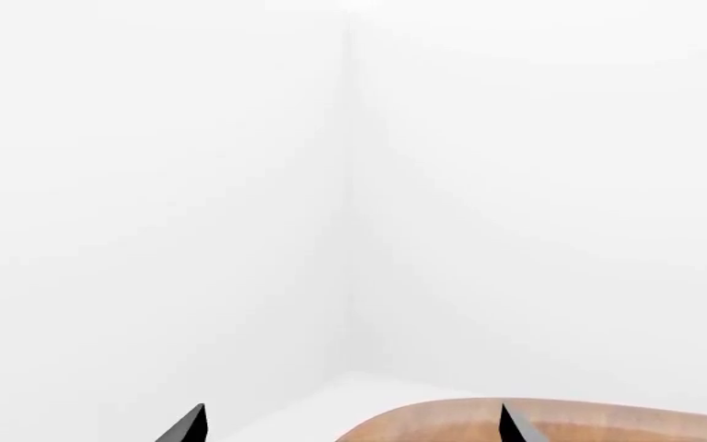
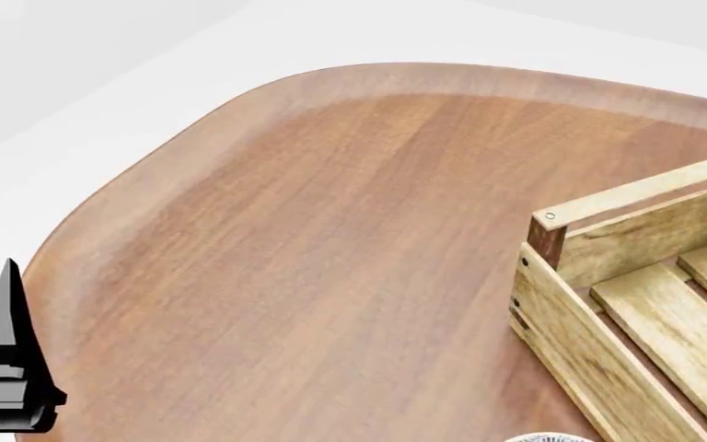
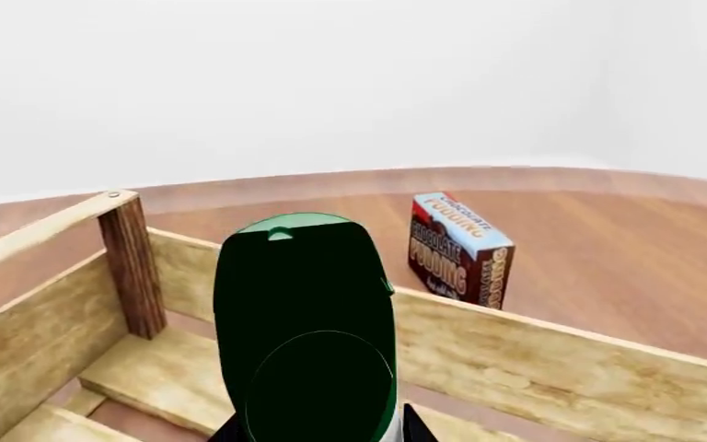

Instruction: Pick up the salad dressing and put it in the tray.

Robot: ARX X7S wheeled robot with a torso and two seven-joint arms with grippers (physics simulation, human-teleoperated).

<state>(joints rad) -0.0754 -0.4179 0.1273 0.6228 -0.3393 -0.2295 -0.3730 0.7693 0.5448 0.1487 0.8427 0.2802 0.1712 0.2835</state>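
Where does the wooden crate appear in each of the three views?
Left wrist view: the crate is not in it; only the table edge and white walls show.
Head view: the crate sits at the right edge, one corner post and some floor slats visible.
Right wrist view: the crate fills the lower part, behind the held salad dressing.
Shared landmark: the brown wooden table, seen in all three.

A chocolate pudding box [image 3: 458,249] stands upright on the wooden table [image 2: 329,258]. A sliver of a white patterned bowl [image 2: 548,437] shows at the table's near edge.
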